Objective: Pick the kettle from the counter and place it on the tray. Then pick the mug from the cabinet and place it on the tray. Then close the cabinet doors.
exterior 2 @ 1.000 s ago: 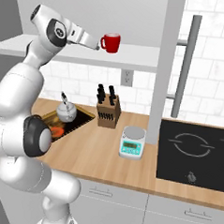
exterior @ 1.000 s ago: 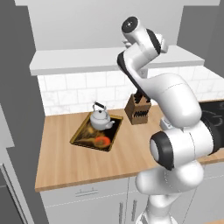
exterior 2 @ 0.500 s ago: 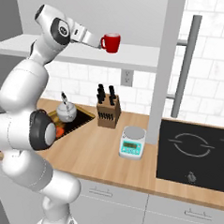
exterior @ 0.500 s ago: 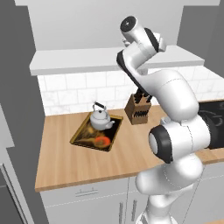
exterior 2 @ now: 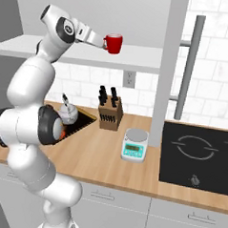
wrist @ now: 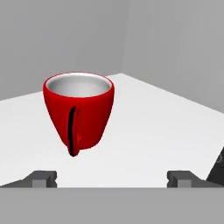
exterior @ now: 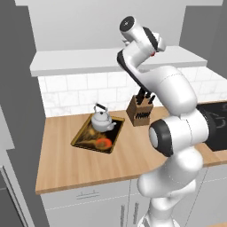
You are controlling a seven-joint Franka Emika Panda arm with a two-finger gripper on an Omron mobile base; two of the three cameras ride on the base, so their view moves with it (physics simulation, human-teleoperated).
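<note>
The red mug (exterior 2: 113, 43) stands upright on the cabinet's white shelf (exterior 2: 143, 59), its handle turned toward the hand (wrist: 78, 111). My gripper (exterior 2: 100, 40) is raised to shelf height just left of the mug. It is open (wrist: 113, 179), and the mug sits ahead of the fingertips (wrist: 43, 178), not between them. Down on the counter (exterior: 66, 168), the silver kettle (exterior: 103, 119) rests on the back part of the dark tray (exterior: 84, 138). A cabinet door (exterior 2: 169, 66) stands open, seen edge-on with its bar handle (exterior 2: 188, 68).
A brown knife block (exterior: 141, 111) stands right of the tray against the tiled wall. A small white kitchen scale (exterior 2: 134, 145) sits on the counter near the black cooktop (exterior 2: 199, 159). My own arm rises in front of the counter and the shelf.
The hand has edged a little closer to the mug along the shelf. The mug, kettle and tray have stayed where they were.
</note>
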